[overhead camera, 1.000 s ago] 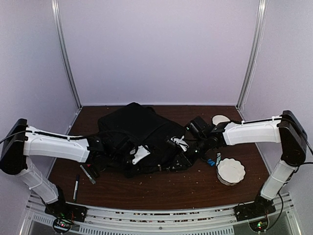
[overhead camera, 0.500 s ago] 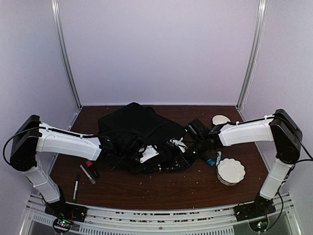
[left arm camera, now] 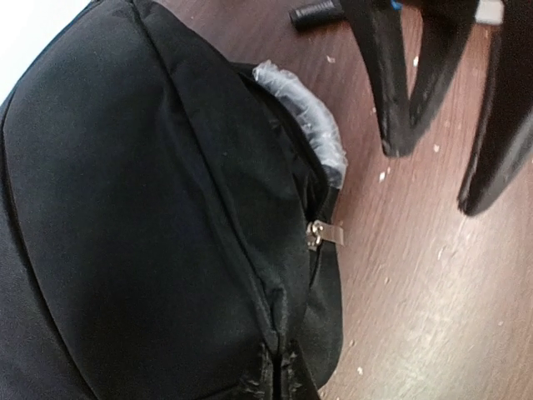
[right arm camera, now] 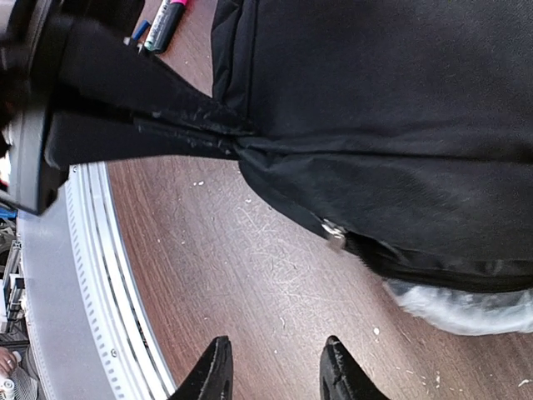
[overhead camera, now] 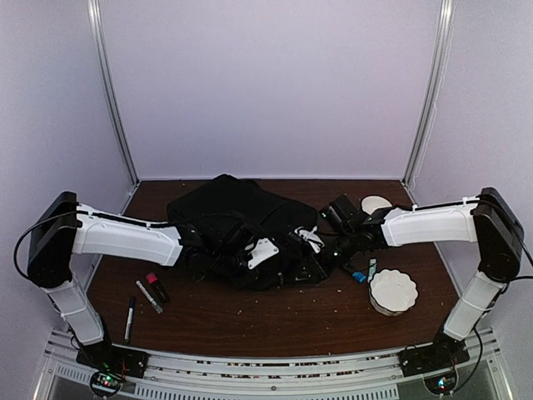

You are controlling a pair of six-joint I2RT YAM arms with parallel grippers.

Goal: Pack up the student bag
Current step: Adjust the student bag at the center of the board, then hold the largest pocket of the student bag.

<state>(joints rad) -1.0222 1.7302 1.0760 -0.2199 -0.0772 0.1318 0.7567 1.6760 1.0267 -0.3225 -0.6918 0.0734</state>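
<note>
The student bag (overhead camera: 225, 212) lay in the middle of the counter (overhead camera: 275, 325). Its far edge sat close to the back wall (overhead camera: 275, 92), and its near edge was well apart from the front rail (overhead camera: 275, 364), with a broad band of bare wood between them. On the left side, a grey marker (overhead camera: 150, 297), a red-capped marker (overhead camera: 156, 285) and a thin pen (overhead camera: 130, 317) narrowed the room near that arm. On the right, a fluted white dish (overhead camera: 393, 290) stood near the bag's end, with a small blue item (overhead camera: 360, 276) between the two. A small white disc (overhead camera: 375, 203) lay near the back right corner.

Each arm rose from its base to an elbow by its side wall. From there each white forearm ran almost level inward to the bag.

The left pincer (right arm camera: 233, 137) was clenched on a fold of the bag's black fabric at its near edge. The right pincer (right arm camera: 276, 346) was released, its jaws apart with only wood showing between them. It sat just off the bag's end, near the zipper pull (left arm camera: 325, 233) and the clear plastic poking out of the bag's opening. Its tips were clear of the counter.
</note>
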